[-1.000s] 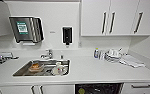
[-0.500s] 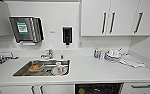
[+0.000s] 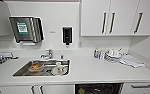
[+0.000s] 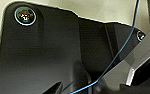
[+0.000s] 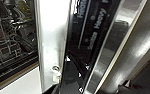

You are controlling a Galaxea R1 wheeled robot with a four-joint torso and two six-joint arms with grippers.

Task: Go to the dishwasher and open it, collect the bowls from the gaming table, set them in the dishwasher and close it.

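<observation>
The dishwasher (image 3: pixel 98 88) sits under the white counter at the lower edge of the head view, its top showing as a dark open gap. A small yellow-green round shape (image 3: pixel 81 91), perhaps a bowl, shows at the gap's left end. In the right wrist view the dishwasher door's edge is very close, with its dark control strip (image 5: pixel 91 37), the steel bar handle (image 5: pixel 131 50) and a wire rack (image 5: pixel 11 37) inside. The door stands partly open. The gaming table is out of view.
The steel sink (image 3: pixel 21 72) holds dishes, with a faucet (image 3: pixel 49 53) behind it. A stack of white dishes (image 3: pixel 113 55), a small bottle (image 3: pixel 96 53) and a cloth (image 3: pixel 131 61) lie on the counter's right. White upper cabinets (image 3: pixel 116 17) hang above.
</observation>
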